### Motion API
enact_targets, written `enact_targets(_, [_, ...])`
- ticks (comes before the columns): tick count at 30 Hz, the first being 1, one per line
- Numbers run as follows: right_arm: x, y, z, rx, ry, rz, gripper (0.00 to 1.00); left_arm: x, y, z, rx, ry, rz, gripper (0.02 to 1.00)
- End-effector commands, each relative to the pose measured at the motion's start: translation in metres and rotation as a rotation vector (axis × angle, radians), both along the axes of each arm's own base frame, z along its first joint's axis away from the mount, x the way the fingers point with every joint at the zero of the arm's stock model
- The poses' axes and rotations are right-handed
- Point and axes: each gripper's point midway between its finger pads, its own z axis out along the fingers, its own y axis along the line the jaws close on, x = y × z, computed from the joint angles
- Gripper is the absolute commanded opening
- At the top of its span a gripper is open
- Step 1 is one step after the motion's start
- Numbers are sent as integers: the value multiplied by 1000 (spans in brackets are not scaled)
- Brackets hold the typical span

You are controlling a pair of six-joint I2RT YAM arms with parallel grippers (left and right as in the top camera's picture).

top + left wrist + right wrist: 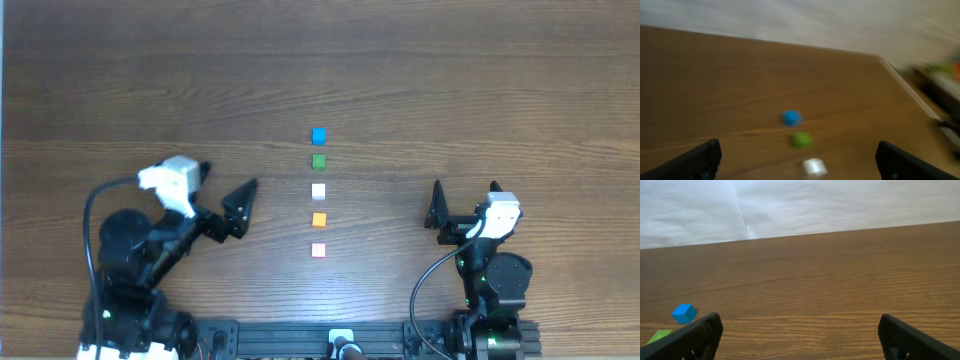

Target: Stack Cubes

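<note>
Five small cubes lie in a straight line on the wooden table (pixel 480 80), all apart from each other: blue (pixel 318 135) farthest from the arms, then green (pixel 318 162), white (pixel 318 191), orange (pixel 319 219) and pink (pixel 318 250) nearest. My left gripper (pixel 228 178) is to the left of the row, open and holding nothing. Its wrist view shows the blue cube (pixel 791 118), green cube (pixel 800 139) and white cube (pixel 814 166) ahead. My right gripper (pixel 466 195) is to the right of the row, open and holding nothing. The blue cube (pixel 684 313) and green cube (pixel 660 336) lie off to its side.
Bare wood stretches beyond the row and on both sides of it. In the left wrist view the table's edge (pixel 900 80) runs past the cubes, with blurred clutter (pixel 945 80) beyond it. A pale wall (pixel 840 205) stands behind the table's far edge.
</note>
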Motion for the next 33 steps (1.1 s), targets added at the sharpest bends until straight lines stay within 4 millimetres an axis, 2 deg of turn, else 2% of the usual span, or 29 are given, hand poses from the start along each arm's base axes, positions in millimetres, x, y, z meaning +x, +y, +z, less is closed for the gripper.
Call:
enact_targets(1, [0, 0, -1, 5, -1, 2, 993, -14, -80, 47, -10, 83, -309, 998])
enact_targets(4, [0, 0, -1, 5, -1, 2, 991, -15, -115, 50, 4, 165, -341, 998])
enact_targets(6, [0, 0, -1, 5, -1, 2, 991, -15, -134, 39, 13, 256, -317, 998])
enact_targets(9, [0, 0, -1, 5, -1, 2, 993, -20, -156, 4, 21, 419, -265, 998])
enact_targets(11, [0, 0, -1, 5, -1, 2, 993, -29, -163, -31, 45, 563, -197, 998])
enact_targets(14, [0, 0, -1, 5, -1, 2, 993, -45, -164, -73, 111, 727, -113, 1000])
enact_targets(17, [0, 0, -1, 5, -1, 2, 991, -61, -163, -103, 174, 841, -69, 1000])
enact_targets(23, [0, 0, -1, 5, -1, 2, 993, -85, -166, -146, 247, 993, 22, 998])
enact_targets(28, [0, 0, -1, 5, -1, 2, 991, -90, -159, -177, 295, 1078, 120, 998])
enact_targets(33, [0, 0, -1, 5, -1, 2, 991, -94, -151, -198, 342, 1132, 182, 996])
